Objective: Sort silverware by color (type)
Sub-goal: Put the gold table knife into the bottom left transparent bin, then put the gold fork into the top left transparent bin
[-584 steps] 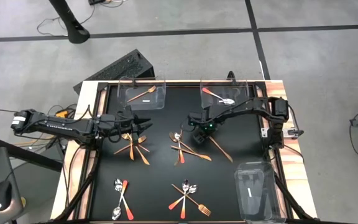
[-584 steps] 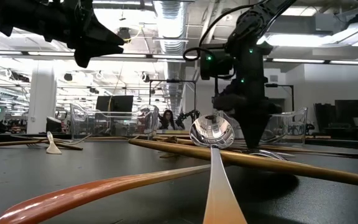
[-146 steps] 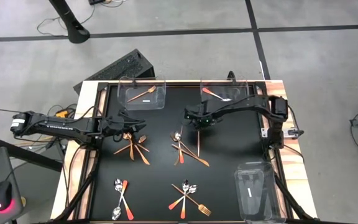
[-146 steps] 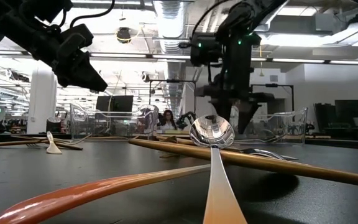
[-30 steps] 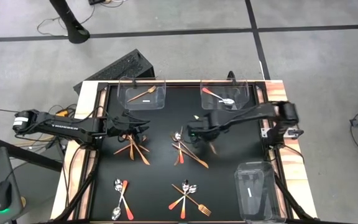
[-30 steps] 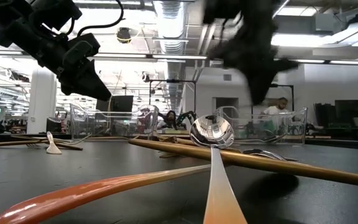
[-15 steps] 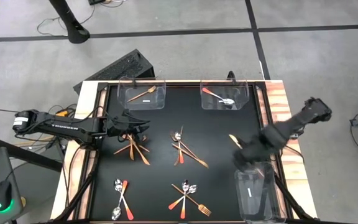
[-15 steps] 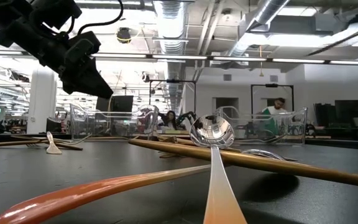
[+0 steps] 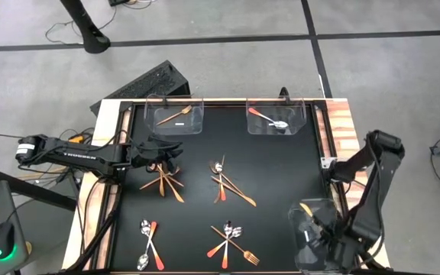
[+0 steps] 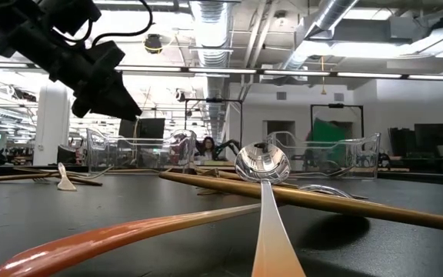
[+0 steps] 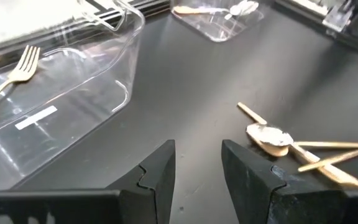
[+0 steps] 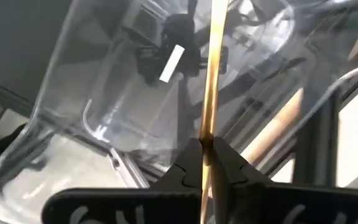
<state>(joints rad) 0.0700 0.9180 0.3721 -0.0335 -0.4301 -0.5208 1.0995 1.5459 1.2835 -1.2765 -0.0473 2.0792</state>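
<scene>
While right pincer [image 12: 207,163] clamped long slim gold stick [image 12: 213,68] above clear plastic bin [image 9: 314,229] (presumably for drop-off), left pincer [image 11: 197,165] hung parted over black worktop [image 9: 273,164] near copper-gold forks [image 9: 163,180].

Three clear bins [image 9: 153,114] are sitting at the edges of the black table [image 9: 281,164], and two dark robot arms [image 9: 75,154] are reaching over it. One bin is holding a single gold fork [image 9: 176,115], and another is holding a single red-handled spoon [image 9: 270,118]. One gold stick [image 12: 215,62] is hanging over the third bin, pinched in the right gripper [image 12: 207,149]. Four loose clusters of silverware [image 9: 228,183] are lying on the table; the pieces in each are overlapping too much to count exactly.
</scene>
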